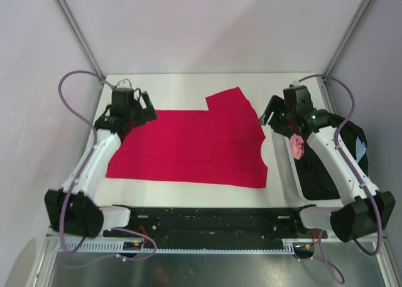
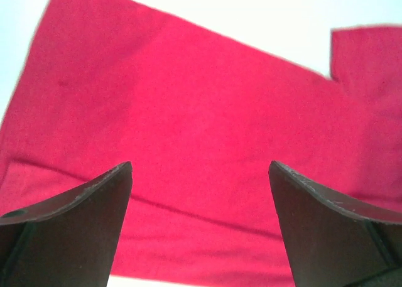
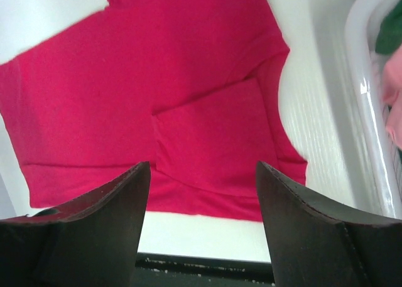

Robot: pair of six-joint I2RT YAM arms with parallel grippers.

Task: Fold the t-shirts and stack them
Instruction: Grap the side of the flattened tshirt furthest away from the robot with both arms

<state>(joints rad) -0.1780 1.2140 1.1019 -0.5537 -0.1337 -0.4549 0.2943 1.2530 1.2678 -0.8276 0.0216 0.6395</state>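
A bright red t-shirt [image 1: 188, 146] lies spread flat on the white table, its far sleeve [image 1: 229, 105] sticking out and its near sleeve folded in over the body [image 3: 213, 136]. My left gripper [image 1: 147, 106] hovers open over the shirt's far left corner, and the left wrist view shows red cloth [image 2: 188, 111] below its empty jaws [image 2: 201, 167]. At the shirt's far right edge, my right gripper [image 1: 269, 115] is open too, nothing between its fingers [image 3: 202, 164]. More t-shirts, black [image 1: 320, 167], pink [image 1: 297, 146] and light blue [image 1: 361, 147], sit in the tub.
A white plastic tub [image 1: 286, 174] stands at the right of the table, under my right arm; its rim [image 3: 364, 111] shows in the right wrist view, with pink [image 3: 392, 92] and green [image 3: 389, 36] cloth inside. A black rail [image 1: 207, 218] runs along the near edge.
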